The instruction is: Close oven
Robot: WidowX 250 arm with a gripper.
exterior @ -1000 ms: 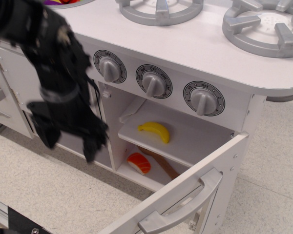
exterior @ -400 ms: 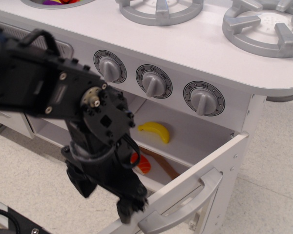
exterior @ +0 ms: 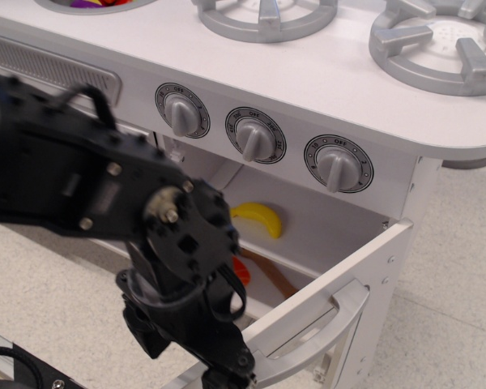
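**Operator:** Since the oven [exterior: 308,235] fills the middle and right of the frame under the three knobs [exterior: 255,136], I start with it. Its door [exterior: 340,284] hangs wide open, running from centre right down toward the bottom edge.

**Observer:** How will that door handle?

**Operator:** I judge it a light, rigid painted panel on a hinge, smooth and a bit slippery. It should swing with a modest push and needs no clamping. I'd press on the flat outer face near the free edge, or against the grey bar handle [exterior: 324,328], which looks stiff enough to bear on.

**Observer:** And the arm?

**Operator:** My arm [exterior: 89,186] covers the left and lower centre. The gripper [exterior: 227,374] sits at the bottom edge, right by the low end of the door. I cannot tell whether it touches, nor whether the jaws are apart or together; the wrist hides them.

**Observer:** Anything inside?

**Operator:** A toy banana [exterior: 259,217] on the shelf [exterior: 324,235], an orange piece [exterior: 241,270] and a brown wooden handle [exterior: 269,274] below. All look clear of the door's swing.
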